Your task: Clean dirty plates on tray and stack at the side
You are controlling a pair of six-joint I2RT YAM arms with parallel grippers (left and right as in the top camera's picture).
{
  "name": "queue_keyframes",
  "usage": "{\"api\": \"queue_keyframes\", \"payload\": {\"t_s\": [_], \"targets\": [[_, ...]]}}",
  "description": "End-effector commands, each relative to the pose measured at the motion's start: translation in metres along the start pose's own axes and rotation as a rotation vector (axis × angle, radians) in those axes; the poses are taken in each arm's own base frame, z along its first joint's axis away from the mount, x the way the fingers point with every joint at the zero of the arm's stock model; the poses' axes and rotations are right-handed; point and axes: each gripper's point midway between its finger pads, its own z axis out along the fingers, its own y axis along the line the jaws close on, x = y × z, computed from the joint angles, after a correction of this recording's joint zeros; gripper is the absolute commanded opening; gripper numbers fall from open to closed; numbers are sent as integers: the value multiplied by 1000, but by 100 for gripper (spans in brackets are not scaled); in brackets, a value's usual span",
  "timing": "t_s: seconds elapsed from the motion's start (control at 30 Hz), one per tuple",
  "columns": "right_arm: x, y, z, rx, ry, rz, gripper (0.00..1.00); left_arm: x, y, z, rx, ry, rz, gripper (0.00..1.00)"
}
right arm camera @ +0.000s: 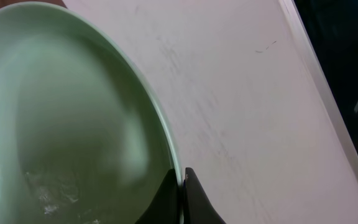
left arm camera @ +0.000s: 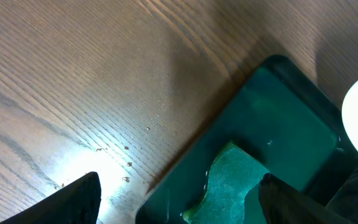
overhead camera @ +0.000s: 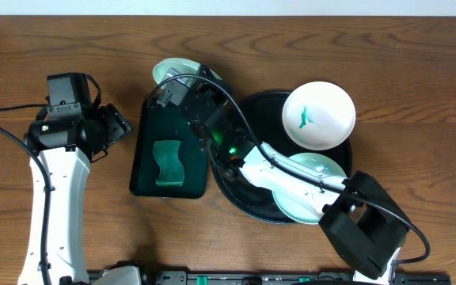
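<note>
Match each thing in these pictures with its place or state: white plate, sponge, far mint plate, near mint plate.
Things:
1 white plate
2 sponge
3 far mint plate
4 near mint plate

Places or states:
A in the dark green tray
B rim pinched by the right jaws
C shows a green smear at centre
D on the black tray, partly under the right arm

Pairs: 1-C, 2-A, 3-B, 4-D

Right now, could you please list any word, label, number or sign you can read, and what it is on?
None: no readable text in any view.
The white plate, mint plates, black tray, green tray and sponge show no print; the white plate's green smear is dirt, not a sign.
</note>
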Motion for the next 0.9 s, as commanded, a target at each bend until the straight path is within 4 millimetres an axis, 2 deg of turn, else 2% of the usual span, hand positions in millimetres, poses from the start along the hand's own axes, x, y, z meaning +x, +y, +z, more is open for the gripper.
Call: {"api": "queue_keyframes", "payload": {"t_s": [0.0, 0.87], "targets": [[-7, -5, 0, 19, -7, 8, 1, -6, 0, -5, -2, -19, 1, 81], [-11, -1, -4, 14, -11, 19, 1, -6, 0, -5, -2, -19, 1, 82]]}}
